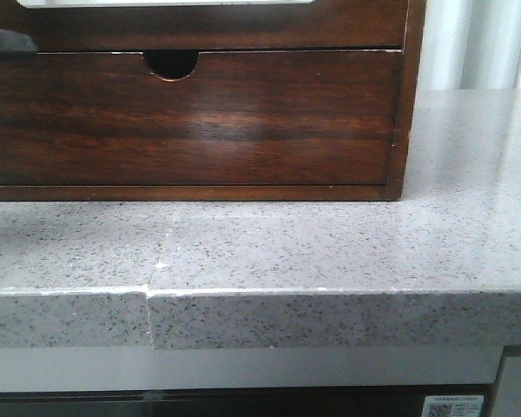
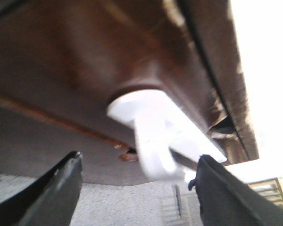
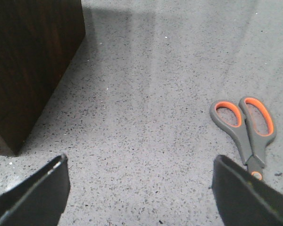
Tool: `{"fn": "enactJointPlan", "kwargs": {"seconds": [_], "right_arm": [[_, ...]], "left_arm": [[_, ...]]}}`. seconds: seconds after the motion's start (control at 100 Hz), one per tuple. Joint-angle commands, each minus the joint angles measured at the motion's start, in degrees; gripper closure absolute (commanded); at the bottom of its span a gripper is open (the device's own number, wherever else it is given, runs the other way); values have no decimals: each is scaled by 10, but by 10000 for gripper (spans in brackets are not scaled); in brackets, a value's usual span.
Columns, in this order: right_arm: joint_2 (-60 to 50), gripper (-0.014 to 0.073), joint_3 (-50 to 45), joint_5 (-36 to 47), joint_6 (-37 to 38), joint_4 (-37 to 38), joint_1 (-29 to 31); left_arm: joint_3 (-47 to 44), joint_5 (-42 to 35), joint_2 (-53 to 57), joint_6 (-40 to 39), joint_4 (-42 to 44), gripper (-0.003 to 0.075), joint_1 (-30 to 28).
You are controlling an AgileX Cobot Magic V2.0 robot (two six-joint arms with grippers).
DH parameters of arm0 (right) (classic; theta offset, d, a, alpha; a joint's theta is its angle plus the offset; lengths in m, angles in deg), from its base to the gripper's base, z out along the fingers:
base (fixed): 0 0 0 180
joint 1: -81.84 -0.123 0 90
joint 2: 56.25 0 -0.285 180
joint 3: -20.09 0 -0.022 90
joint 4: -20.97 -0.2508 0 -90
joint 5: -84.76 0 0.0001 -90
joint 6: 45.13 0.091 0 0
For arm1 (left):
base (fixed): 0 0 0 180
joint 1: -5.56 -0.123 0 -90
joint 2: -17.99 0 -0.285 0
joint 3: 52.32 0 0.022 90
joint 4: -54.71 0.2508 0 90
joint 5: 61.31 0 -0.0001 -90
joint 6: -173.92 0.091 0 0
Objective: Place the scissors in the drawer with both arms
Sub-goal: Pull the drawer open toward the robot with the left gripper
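The drawer [image 1: 243, 28] is the upper, dark brown front of the wooden cabinet; its white cutout [image 1: 165, 3] shows at the frame's top. In the left wrist view the drawer front [image 2: 80, 56] is close and blurred, with the long white cutout [image 2: 151, 110] and a white piece sticking out of it. My left gripper [image 2: 139, 188] is open, its fingers on either side of that white piece, not touching it. Scissors [image 3: 245, 129] with grey handles and orange inner loops lie flat on the counter. My right gripper [image 3: 140, 188] is open and empty, with the scissors just beyond its one finger.
Below the drawer sits another front with a small half-round notch [image 1: 171, 63]. The cabinet stands on a speckled grey stone counter [image 1: 330, 252] with a seam near its front edge. The cabinet's dark side [image 3: 28, 61] is close beside my right gripper.
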Motion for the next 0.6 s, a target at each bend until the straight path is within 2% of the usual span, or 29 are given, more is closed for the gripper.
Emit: {"fn": "enactJointPlan", "kwargs": {"seconds": [0.0, 0.25, 0.59], "right_arm": [[3, 37, 21, 44, -3, -3, -1], [3, 37, 21, 44, -3, -3, -1], [3, 37, 21, 44, -3, -3, -1]], "left_arm": [[36, 40, -12, 4, -52, 259, 4], [70, 71, -55, 4, -52, 269, 4], [70, 94, -61, 4, -52, 503, 4]]}}
